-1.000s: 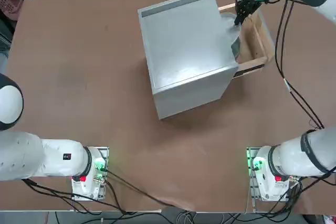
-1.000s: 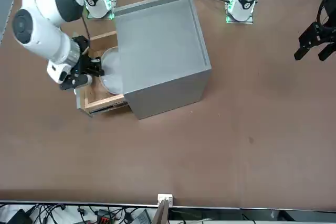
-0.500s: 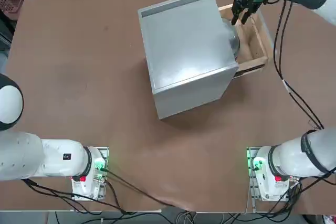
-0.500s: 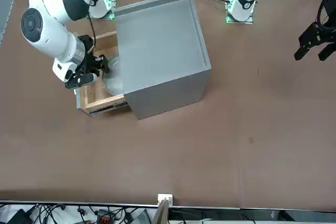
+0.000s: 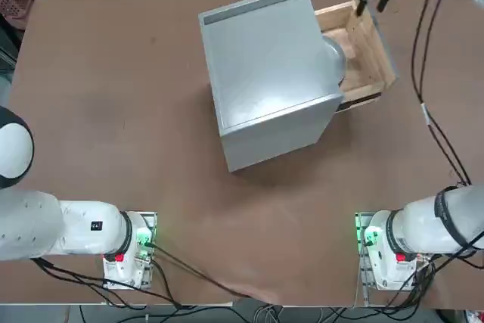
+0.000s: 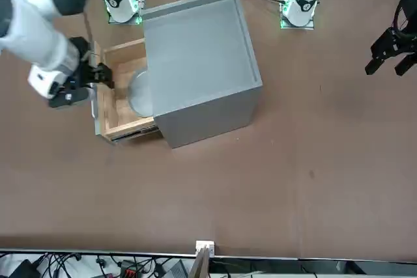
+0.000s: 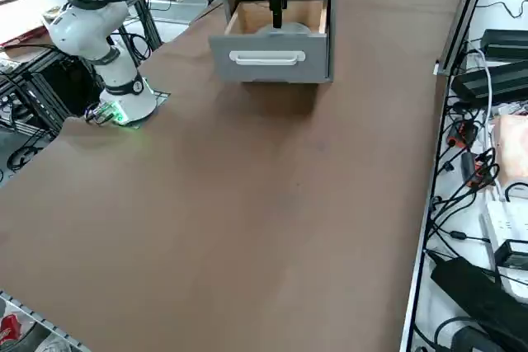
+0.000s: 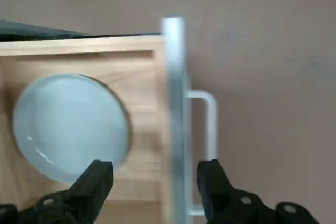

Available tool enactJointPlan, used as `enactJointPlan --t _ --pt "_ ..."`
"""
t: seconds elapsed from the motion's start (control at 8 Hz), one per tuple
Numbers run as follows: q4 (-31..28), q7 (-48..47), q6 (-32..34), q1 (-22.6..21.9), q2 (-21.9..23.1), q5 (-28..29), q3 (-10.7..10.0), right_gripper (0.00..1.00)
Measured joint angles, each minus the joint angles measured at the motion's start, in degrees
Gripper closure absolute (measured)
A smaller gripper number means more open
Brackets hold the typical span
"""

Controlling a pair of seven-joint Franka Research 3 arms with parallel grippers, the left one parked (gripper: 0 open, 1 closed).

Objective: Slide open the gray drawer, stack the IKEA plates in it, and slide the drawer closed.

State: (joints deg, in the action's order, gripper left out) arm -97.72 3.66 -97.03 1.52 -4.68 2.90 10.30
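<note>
Here, my right gripper (image 8: 152, 182) hangs above the open drawer (image 5: 368, 54), jaws spread wide and empty. The plates (image 8: 71, 124) lie inside, by the cabinet (image 5: 265, 73). Light wood should slide easily; I'd take the stiff handle (image 8: 207, 129) on its front.

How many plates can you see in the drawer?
1 shows for sure: a pale plate lying flat inside the open wooden drawer, partly tucked under the gray cabinet from overhead. Another could be stacked beneath it, hidden.
</note>
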Motion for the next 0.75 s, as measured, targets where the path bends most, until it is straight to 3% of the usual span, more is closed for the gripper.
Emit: enactJointPlan --t 0.25,0.5,0.75 --pt "0.65 7.19 0.85 5.28 -0.17 -1.19 -0.26 0.16" --pt "0.58 13.25 0.74 9.03 -1.88 -1.79 -0.37 0.39" --pt "-0.22 14.38 -1.26 9.71 -3.92 -1.84 -0.28 0.46"
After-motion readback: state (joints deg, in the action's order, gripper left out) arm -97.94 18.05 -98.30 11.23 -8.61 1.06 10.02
